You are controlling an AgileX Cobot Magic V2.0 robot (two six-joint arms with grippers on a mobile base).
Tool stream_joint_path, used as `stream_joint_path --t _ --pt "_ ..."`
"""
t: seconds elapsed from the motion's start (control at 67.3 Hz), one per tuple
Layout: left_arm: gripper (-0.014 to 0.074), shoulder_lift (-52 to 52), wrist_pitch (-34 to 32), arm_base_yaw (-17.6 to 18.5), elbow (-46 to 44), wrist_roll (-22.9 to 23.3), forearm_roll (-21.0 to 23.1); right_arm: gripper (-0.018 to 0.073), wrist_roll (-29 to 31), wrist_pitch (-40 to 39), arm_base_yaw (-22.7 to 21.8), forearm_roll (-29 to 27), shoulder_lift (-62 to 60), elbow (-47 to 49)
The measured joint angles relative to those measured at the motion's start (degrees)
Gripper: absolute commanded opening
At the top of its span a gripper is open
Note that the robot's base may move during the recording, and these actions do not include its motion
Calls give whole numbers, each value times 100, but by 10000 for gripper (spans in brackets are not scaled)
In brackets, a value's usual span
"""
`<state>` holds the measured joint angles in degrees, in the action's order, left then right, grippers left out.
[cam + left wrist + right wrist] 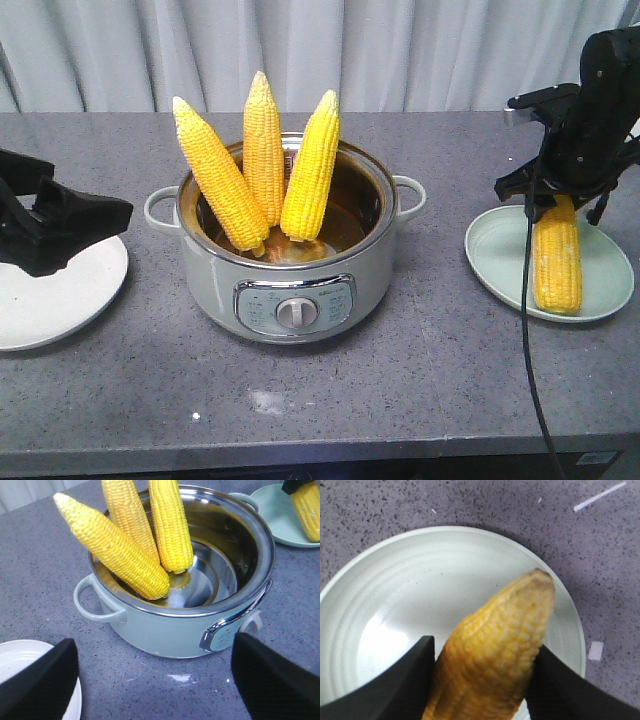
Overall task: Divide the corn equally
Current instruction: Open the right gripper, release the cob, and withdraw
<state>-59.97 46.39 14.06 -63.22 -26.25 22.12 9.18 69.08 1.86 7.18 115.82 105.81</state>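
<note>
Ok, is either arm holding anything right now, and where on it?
The right gripper grips a corn cob near its tapered end, over the green plate. The left gripper is open and empty.

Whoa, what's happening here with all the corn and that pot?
A two-armed robot is emptying the pot onto two plates. Its right gripper is closed on one cob, which lies on the green plate. Another three cobs stand leaning inside the pot. The left gripper hovers open over the white plate, which shows no corn yet.
</note>
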Motion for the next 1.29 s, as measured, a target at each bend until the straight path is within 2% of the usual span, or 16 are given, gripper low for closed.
stream_joint_path --t 0.119,0.223,0.416,0.669,0.803,1.1,1.293 --pt "584 0 0 0 0 0 0 560 -68 -88 0 0 41 0" --pt "584 0 0 0 0 0 0 608 -115 -139 0 0 41 0" --pt "584 0 0 0 0 0 0 590 -181 -140 0 -61 -54 0" --pt "584 0 0 0 0 0 0 558 -104 -407 73 -843 -1233 -422" --pt "584 0 0 0 0 0 0 558 -91 -900 384 -882 -2202 -1335" --pt "584 0 -16 0 0 0 0 558 -221 -1629 1543 -934 -4085 -3421" --pt "584 0 -16 0 0 0 0 557 -431 -1845 1906 -960 -5045 -4436"
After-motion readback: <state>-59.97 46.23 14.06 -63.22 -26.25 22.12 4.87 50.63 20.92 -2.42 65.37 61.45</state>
